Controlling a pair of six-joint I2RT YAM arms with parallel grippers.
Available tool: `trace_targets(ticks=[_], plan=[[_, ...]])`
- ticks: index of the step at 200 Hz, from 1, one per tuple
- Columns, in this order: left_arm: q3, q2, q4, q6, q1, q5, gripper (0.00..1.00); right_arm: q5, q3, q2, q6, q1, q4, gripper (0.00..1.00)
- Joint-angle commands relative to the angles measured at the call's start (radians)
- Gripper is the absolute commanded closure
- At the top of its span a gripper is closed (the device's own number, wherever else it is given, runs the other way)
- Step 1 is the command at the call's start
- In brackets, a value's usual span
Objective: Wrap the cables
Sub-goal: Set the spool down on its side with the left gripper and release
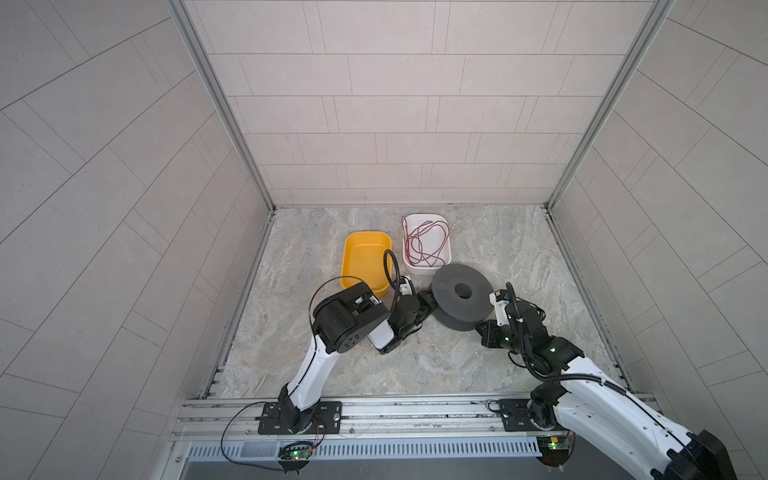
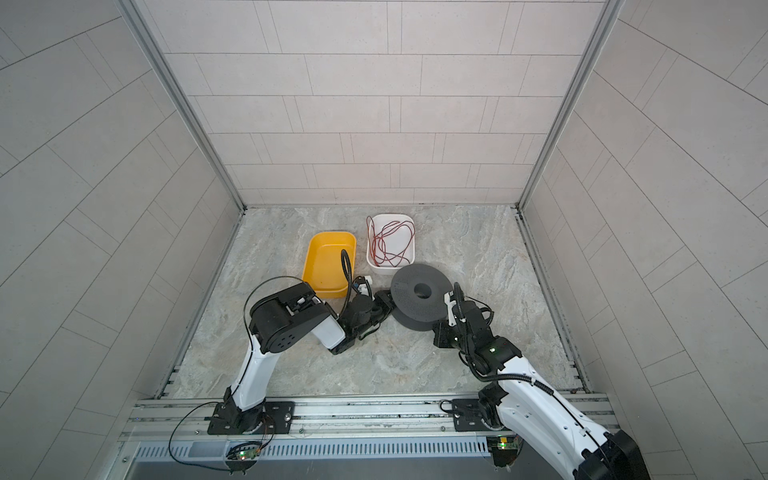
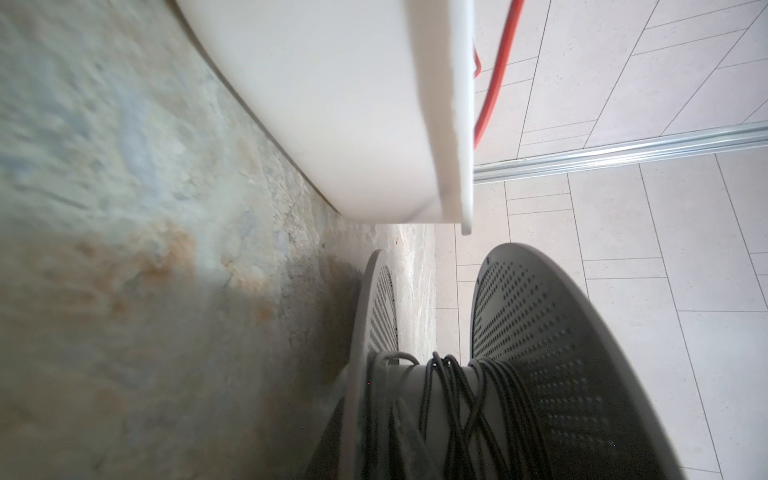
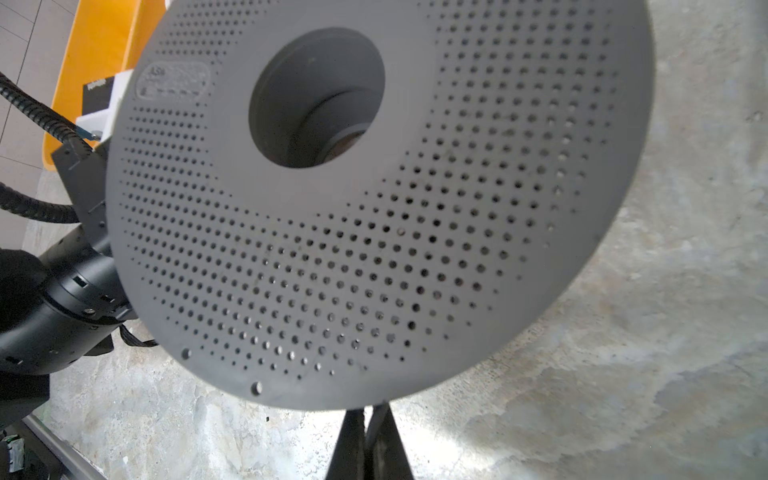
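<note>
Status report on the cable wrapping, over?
Right gripper shut on grey perforated plastic spool. Left gripper beside it, jaws unclear. Thin black wire wound on hub. Path clear.

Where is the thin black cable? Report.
The thin black cable is wound on the grey perforated spool, mid-table in both top views, beside the white plastic tub.

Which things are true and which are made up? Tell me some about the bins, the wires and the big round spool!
1. The red wire lies in the white bin. True.
2. The yellow bin holds a cable. False: it looks empty.
3. The black cable is wound on the core of the grey spool. True.
4. The spool sits inside the white bin. False: it is on the table, next to that bin.
5. The right gripper is wide open. False: it is shut.
</note>
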Motion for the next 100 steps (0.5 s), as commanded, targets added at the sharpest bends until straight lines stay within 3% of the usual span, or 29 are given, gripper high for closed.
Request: trace_targets(ticks=[1, 26, 100], plan=[[-0.019, 0.013, -0.152, 0.037, 0.009, -0.031, 0.72, 0.002, 0.008, -0.02, 0.013, 0.002, 0.028, 1.0], [-0.025, -0.018, -0.227, 0.036, 0.009, -0.021, 0.6, 0.003, 0.007, -0.042, 0.013, 0.002, 0.013, 1.0], [-0.017, -0.106, -0.484, 0.071, 0.009, 0.031, 0.55, 0.014, -0.016, -0.037, 0.013, -0.001, 0.006, 1.0]])
